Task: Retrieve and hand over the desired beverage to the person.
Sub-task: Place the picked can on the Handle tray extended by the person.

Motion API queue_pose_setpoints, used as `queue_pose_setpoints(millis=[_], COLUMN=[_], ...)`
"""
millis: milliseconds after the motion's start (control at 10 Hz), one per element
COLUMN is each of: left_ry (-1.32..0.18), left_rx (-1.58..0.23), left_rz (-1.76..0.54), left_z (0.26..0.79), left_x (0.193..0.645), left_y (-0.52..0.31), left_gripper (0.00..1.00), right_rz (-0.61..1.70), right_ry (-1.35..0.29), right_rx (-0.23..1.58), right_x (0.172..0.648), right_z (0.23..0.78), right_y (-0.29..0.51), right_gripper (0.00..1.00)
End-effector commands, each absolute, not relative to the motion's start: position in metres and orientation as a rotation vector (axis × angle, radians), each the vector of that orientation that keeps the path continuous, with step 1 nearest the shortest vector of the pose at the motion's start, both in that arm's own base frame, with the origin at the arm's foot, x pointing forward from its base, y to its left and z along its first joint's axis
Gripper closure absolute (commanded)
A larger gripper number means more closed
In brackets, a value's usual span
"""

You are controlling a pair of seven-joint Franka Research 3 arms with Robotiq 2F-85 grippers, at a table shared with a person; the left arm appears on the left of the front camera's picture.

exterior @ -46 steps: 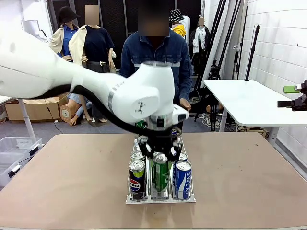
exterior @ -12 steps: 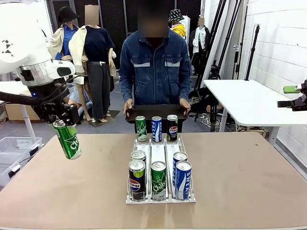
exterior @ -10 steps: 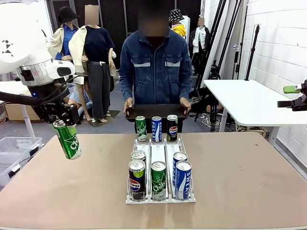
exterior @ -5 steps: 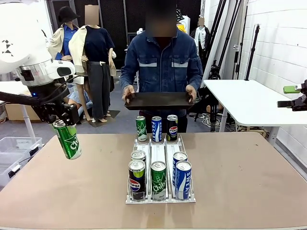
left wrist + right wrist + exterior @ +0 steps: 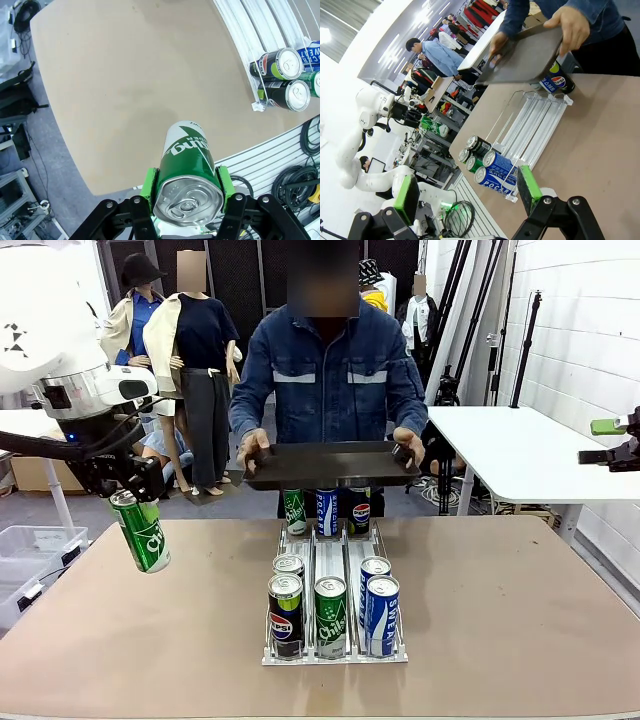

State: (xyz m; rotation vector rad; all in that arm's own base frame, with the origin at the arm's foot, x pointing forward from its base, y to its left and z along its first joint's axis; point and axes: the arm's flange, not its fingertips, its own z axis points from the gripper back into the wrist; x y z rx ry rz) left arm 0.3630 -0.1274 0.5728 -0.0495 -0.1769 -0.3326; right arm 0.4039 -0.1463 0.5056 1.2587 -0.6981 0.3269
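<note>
Green can (image 5: 141, 533) with white lettering hangs at the left edge of the front view, tilted, above the left rim of the brown table (image 5: 500, 620) and clear of its surface. The left gripper (image 5: 126, 497) clamps it near the top; in the left wrist view both green pads (image 5: 149, 184) press against the can's sides, just under its silver lid. In the middle of the frame a clear three-lane rack (image 5: 335, 656) stands on the table, with three cans across its near end, two just behind them and three more at its far end. Behind the rack, at the upper centre, the person (image 5: 330, 380) in a denim jacket holds a dark tray (image 5: 330, 465) level in both hands, its near edge covering the tops of the far cans. In the right wrist view the right gripper (image 5: 467, 192) has its jaws wide apart, holding nothing.
</note>
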Motion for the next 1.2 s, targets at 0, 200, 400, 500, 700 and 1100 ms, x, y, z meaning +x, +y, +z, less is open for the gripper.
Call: queue_pose_setpoints(millis=[0, 200, 400, 500, 700, 1100], left_ry=[-0.184, -0.184, -0.184, -0.184, -0.184, -0.115], left_rx=[-0.042, -0.042, -0.042, -0.042, -0.042, -0.117], left_rz=[-0.331, -0.331, -0.331, -0.331, -0.331, -0.349], left_z=[0.581, 0.581, 0.581, 0.581, 0.581, 0.592], left_x=[0.363, 0.363, 0.363, 0.363, 0.363, 0.386], left_y=[-0.125, -0.125, -0.125, -0.125, -0.125, -0.133], left_gripper=[1.00, 1.00, 1.00, 1.00, 1.00, 1.00], right_rz=[0.332, 0.332, 0.332, 0.332, 0.332, 0.332], right_ry=[-0.703, -0.703, -0.703, -0.703, -0.703, -0.703], right_rx=[1.273, 1.273, 1.273, 1.273, 1.273, 1.273], right_x=[0.403, 0.403, 0.403, 0.403, 0.403, 0.403], right_z=[0.506, 0.506, 0.506, 0.506, 0.506, 0.506], right_y=[-0.146, -0.146, -0.146, -0.146, -0.146, -0.146], right_gripper=[0.00, 0.00, 0.00, 0.00, 0.00, 0.00])
